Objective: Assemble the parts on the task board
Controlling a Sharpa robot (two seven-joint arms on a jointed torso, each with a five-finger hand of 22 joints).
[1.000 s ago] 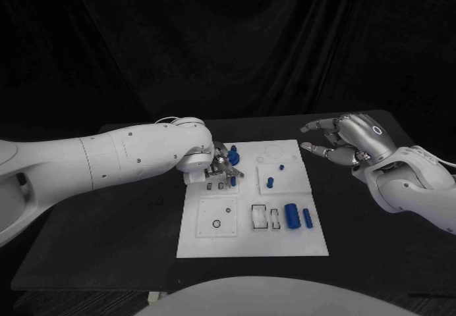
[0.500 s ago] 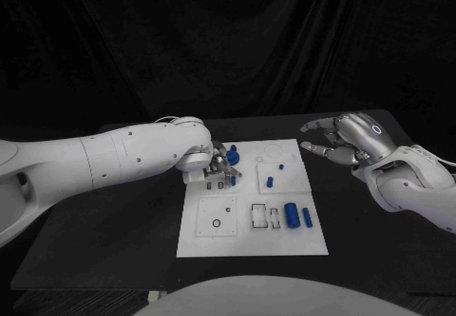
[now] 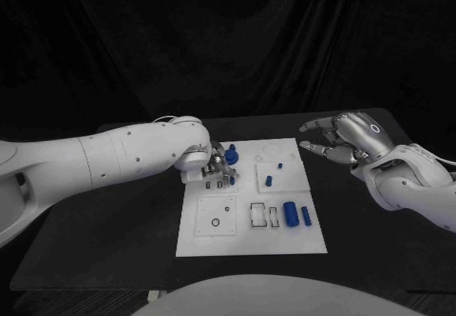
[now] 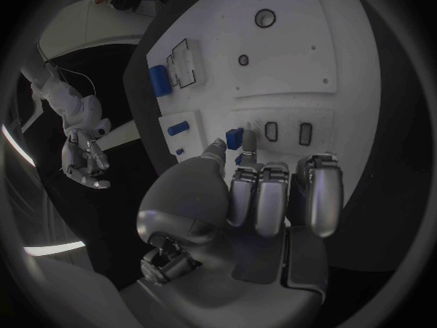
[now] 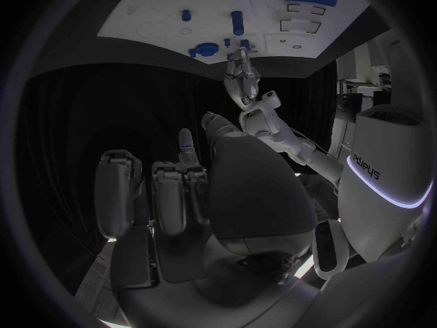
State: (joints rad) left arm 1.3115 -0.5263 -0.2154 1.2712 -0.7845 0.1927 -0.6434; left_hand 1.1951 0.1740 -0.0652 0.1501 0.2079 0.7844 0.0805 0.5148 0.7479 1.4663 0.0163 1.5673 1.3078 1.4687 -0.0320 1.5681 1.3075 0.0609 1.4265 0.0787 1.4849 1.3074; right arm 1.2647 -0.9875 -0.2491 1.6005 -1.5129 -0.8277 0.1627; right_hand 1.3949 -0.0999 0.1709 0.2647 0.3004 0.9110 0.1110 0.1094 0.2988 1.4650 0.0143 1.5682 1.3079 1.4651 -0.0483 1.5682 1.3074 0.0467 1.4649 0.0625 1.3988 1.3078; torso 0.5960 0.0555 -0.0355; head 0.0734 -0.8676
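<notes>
Left hand reaching for a small blue part on the task board

The left hand reaches for a small blue part beside the slots at the task board's ten o'clock; picking it up looks next. The right hand hovers at three o'clock, fingers curled, holding nothing.

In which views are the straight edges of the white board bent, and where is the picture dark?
Left wrist view: the task board edges curve strongly, and a dark frame rings the circle. Right wrist view: the same bending; black cloth lies behind the right hand. Head view: board edges stay straight, with a black backdrop and table.
</notes>
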